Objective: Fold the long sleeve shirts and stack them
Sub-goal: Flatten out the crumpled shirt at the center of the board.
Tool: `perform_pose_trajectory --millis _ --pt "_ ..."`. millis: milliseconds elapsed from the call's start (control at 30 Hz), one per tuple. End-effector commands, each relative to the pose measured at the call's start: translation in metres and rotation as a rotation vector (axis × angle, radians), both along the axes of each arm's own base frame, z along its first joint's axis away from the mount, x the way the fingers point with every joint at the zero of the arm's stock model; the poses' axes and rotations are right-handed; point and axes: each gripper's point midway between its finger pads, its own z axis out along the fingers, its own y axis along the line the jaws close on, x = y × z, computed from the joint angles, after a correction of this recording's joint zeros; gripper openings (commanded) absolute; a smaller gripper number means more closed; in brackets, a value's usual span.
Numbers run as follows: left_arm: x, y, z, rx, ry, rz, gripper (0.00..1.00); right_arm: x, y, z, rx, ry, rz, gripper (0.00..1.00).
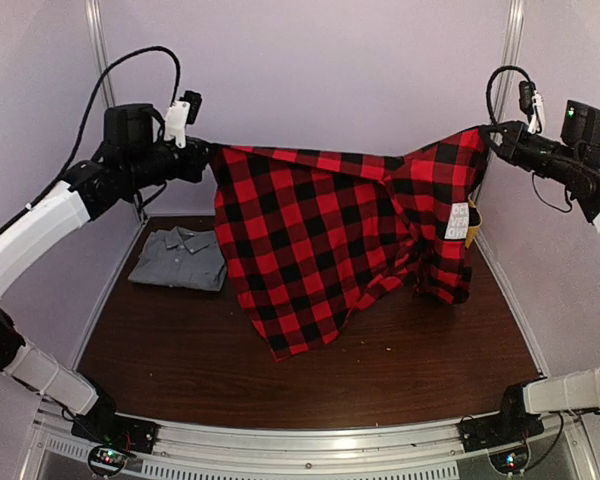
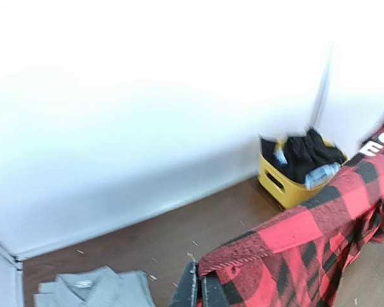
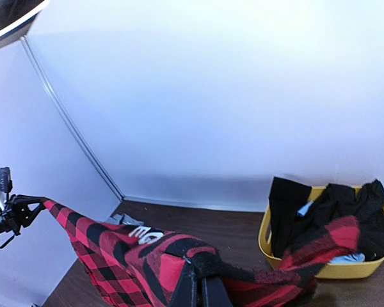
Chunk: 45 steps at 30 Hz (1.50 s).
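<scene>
Pale walls point(image 1: 310, 70) close in a dark brown table point(image 1: 400, 350) in the overhead view, where the red-and-black flannel shirt point(image 1: 320, 240) hangs spread in the air between the two arms. The left gripper point(image 1: 205, 158) is clamped on its upper left corner and the right gripper point(image 1: 492, 135) is pinched on its upper right corner. The lower hem trails down to the wood near the middle of the table, and the white neck label point(image 1: 458, 220) shows on the right side. The grey shirt point(image 1: 180, 258) lies folded flat at the back left of the table, apart from the hanging cloth. From the left wrist, the closed fingers grip a folded edge of the checked fabric at the bottom of the view, and the cloth runs off to the right. The grey shirt sits low on the left, and a yellow bin point(image 2: 281, 185) of dark clothes point(image 2: 304, 157) stands against the far wall. From the right wrist, the fingers are shut on a bunched edge of the flannel, which stretches left to the other gripper. The yellow bin stands at the right, with a red checked piece of the held shirt hanging in front of it.
</scene>
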Motion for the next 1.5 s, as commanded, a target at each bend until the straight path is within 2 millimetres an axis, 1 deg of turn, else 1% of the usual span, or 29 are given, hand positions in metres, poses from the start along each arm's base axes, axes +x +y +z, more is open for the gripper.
perform_pose_trajectory --millis 0,33,133,167,267,333,433,500,600,767,867,900,933,1000,1133,1233,1300,1367,1400,1467 --pt "-0.002 0.028 0.055 -0.036 -0.066 0.064 0.00 -0.012 0.019 0.052 0.077 -0.099 0.119 0.00" --pt "-0.003 0.028 0.062 -0.031 -0.073 0.062 0.00 -0.014 0.022 0.060 0.089 -0.111 0.140 0.00" --pt "-0.007 0.030 0.089 -0.044 -0.110 0.055 0.00 -0.018 0.023 0.079 0.098 -0.140 0.151 0.00" --pt "-0.009 0.030 0.100 -0.054 -0.124 0.049 0.00 -0.022 0.023 0.088 0.101 -0.157 0.155 0.00" --pt "-0.020 0.030 0.128 -0.090 -0.161 0.020 0.00 -0.033 0.025 0.106 0.112 -0.189 0.172 0.00" --pt "-0.031 0.026 0.144 -0.113 -0.177 -0.029 0.00 -0.044 0.029 0.116 0.120 -0.205 0.209 0.00" --pt "-0.051 0.028 0.164 -0.139 -0.199 -0.078 0.00 -0.060 0.036 0.127 0.128 -0.219 0.263 0.00" --pt "-0.062 0.029 0.171 -0.156 -0.203 -0.107 0.00 -0.073 0.038 0.134 0.131 -0.233 0.287 0.00" --pt "-0.087 0.030 0.181 -0.201 -0.208 -0.168 0.00 -0.094 0.040 0.144 0.134 -0.255 0.311 0.00" --pt "-0.133 0.032 0.200 -0.292 -0.211 -0.295 0.00 -0.140 0.050 0.163 0.175 -0.289 0.424 0.00" --pt "-0.166 0.044 0.215 -0.334 -0.242 -0.336 0.00 -0.174 0.052 0.176 0.183 -0.326 0.461 0.00" --pt "-0.182 0.052 0.221 -0.349 -0.262 -0.347 0.00 -0.187 0.052 0.181 0.186 -0.341 0.474 0.00" --pt "-0.189 0.055 0.223 -0.361 -0.268 -0.350 0.00 -0.198 0.053 0.185 0.193 -0.356 0.490 0.00" --pt "-0.216 0.068 0.232 -0.392 -0.298 -0.371 0.00 -0.220 0.055 0.191 0.217 -0.378 0.534 0.00" --pt "-0.254 0.084 0.240 -0.442 -0.329 -0.410 0.00 -0.260 0.058 0.202 0.253 -0.420 0.606 0.00" --pt "-0.275 0.096 0.245 -0.469 -0.354 -0.419 0.00 -0.291 0.059 0.213 0.270 -0.459 0.650 0.00" --pt "-0.280 0.102 0.246 -0.477 -0.365 -0.404 0.00 -0.305 0.058 0.218 0.273 -0.482 0.662 0.00" --pt "-0.277 0.104 0.244 -0.473 -0.360 -0.380 0.00 -0.310 0.058 0.219 0.276 -0.489 0.662 0.00" --pt "-0.272 0.103 0.241 -0.466 -0.351 -0.368 0.00 -0.308 0.057 0.218 0.274 -0.485 0.657 0.00" --pt "-0.255 0.100 0.234 -0.449 -0.322 -0.323 0.00 -0.290 0.057 0.212 0.271 -0.453 0.626 0.00"
